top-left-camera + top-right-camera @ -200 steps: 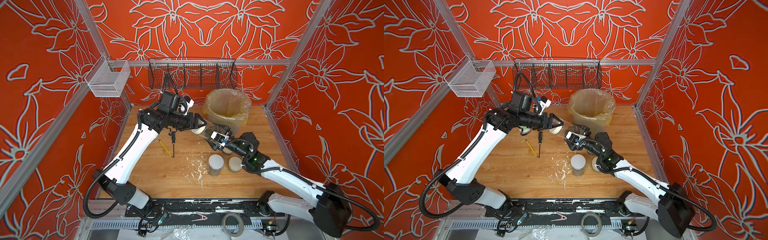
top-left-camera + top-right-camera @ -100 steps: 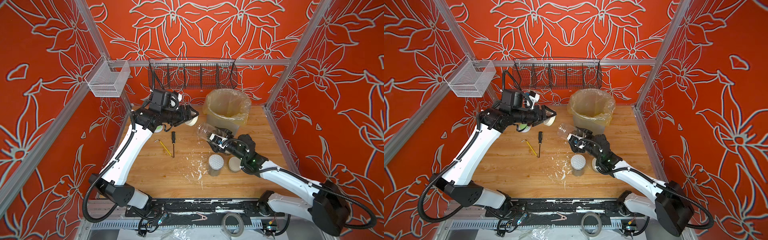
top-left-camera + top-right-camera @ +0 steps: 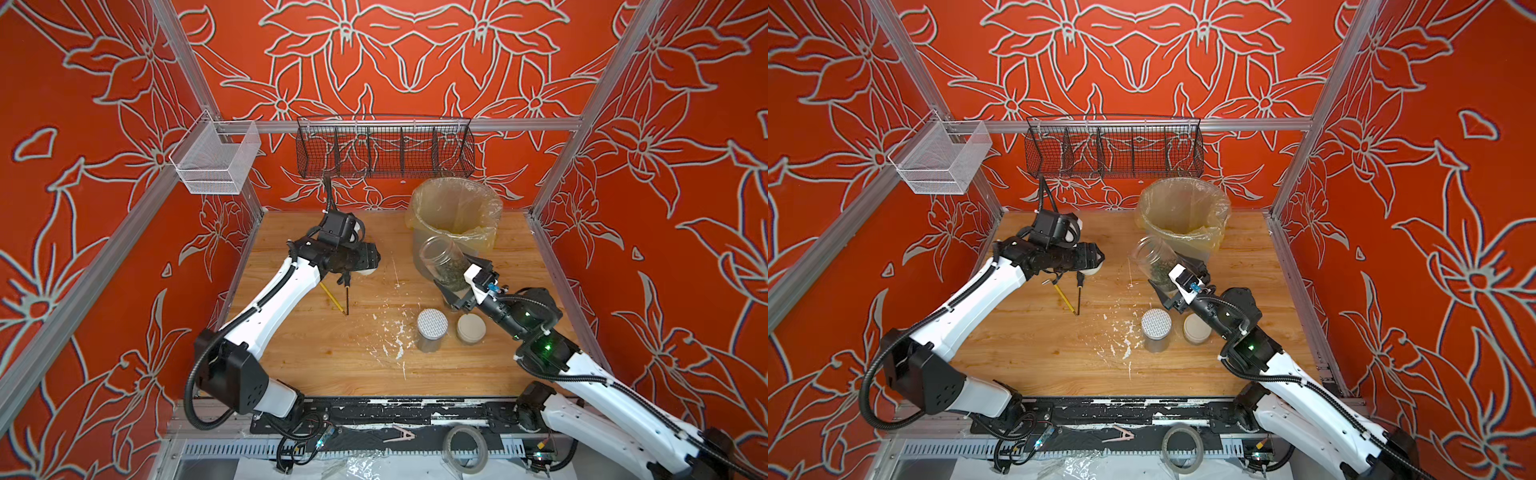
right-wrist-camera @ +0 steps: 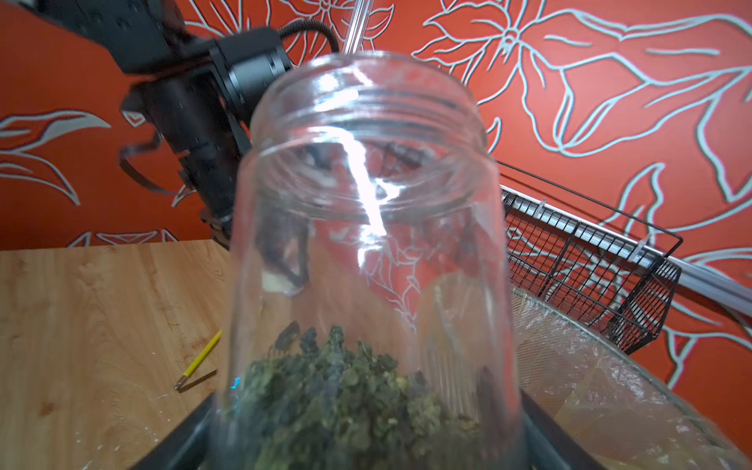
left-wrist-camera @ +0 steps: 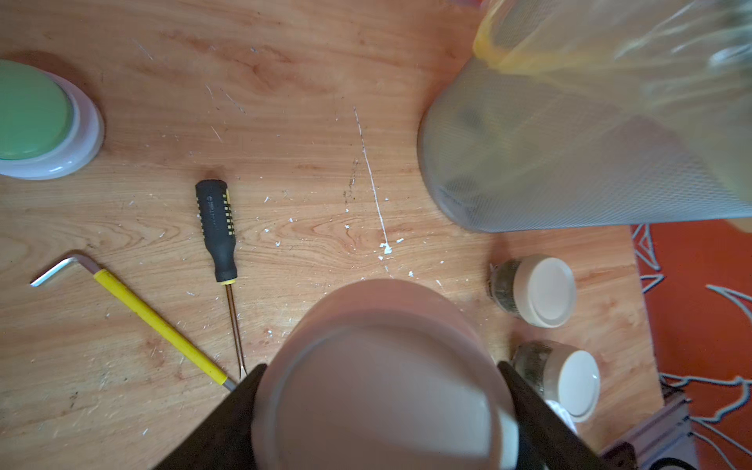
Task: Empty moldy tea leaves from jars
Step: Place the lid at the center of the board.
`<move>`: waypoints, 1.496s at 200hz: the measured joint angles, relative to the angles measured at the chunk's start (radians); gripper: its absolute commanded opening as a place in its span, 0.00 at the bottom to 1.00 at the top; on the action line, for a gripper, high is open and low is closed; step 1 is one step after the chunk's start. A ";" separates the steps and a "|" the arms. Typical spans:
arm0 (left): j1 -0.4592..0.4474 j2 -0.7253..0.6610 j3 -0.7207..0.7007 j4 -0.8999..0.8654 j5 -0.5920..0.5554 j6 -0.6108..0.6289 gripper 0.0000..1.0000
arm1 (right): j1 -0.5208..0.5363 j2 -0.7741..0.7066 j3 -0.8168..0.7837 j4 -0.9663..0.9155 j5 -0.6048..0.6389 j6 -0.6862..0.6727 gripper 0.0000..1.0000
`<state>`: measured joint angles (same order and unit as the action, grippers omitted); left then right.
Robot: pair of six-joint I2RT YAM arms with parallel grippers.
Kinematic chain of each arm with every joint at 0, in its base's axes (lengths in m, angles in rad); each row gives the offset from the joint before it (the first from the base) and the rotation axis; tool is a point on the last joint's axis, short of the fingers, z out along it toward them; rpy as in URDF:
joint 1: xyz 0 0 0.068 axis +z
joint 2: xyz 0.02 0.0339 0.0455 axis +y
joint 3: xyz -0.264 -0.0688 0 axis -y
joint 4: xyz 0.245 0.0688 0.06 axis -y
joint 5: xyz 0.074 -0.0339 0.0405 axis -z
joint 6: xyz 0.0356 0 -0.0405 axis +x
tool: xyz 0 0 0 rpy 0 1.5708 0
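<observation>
Left jaws pinch a cream lid [image 5: 382, 386] by its rim, over the desk [image 3: 316, 353], left of centre in both top views, where the wrist hides most of it. Right jaws clamp the lower end of an open jar [image 3: 441, 259], centre-right. It is tilted with its mouth toward the upper left, and in the top views it overlaps the front wall of the bin [image 3: 455, 195]. Tea leaves [image 4: 346, 390] are piled at the gripped end; the rest of the glass is clear. Below that jar in frame, a dotted-lid jar [image 3: 432, 328] and a plain-lid jar [image 3: 471, 328] stand upright and capped, just beside each other. Under the left wrist a screwdriver [image 5: 217, 232] and a yellow hex key [image 5: 154, 321] lie near each other. A green button [image 5: 32, 118] is at the wrist view's upper left. White flecks are scattered mid-desk.
</observation>
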<state>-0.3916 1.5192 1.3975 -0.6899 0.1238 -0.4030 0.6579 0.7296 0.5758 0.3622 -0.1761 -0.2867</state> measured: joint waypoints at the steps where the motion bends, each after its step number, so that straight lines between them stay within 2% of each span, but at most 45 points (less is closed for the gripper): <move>1: -0.002 0.003 0.000 0.001 -0.001 0.001 0.51 | 0.000 -0.002 0.000 -0.003 0.000 0.001 0.06; 37: -0.068 0.196 0.024 0.022 -0.056 0.037 0.51 | 0.000 -0.029 0.001 -0.134 -0.009 0.048 0.05; 77: -0.100 0.409 0.134 0.013 -0.085 0.056 0.50 | 0.000 -0.029 0.003 -0.228 -0.014 0.059 0.05; 161: -0.113 0.548 0.138 0.042 -0.136 0.059 0.56 | 0.000 -0.029 0.003 -0.263 -0.014 0.059 0.06; 195: -0.115 0.574 0.138 0.050 -0.169 0.059 0.67 | 0.000 -0.030 0.003 -0.262 -0.014 0.059 0.05; 221: -0.116 0.577 0.138 0.053 -0.176 0.060 0.89 | 0.000 -0.030 0.003 -0.261 -0.014 0.059 0.05; 238: -0.116 0.578 0.139 0.055 -0.175 0.063 0.99 | 0.000 -0.030 0.003 -0.261 -0.014 0.059 0.05; 299: -0.116 0.570 0.140 0.043 -0.162 0.062 0.99 | 0.000 -0.029 0.003 -0.252 -0.011 0.064 0.03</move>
<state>-0.5079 2.0892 1.5372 -0.6472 -0.0383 -0.3408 0.6579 0.7010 0.5789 0.1104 -0.1875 -0.2226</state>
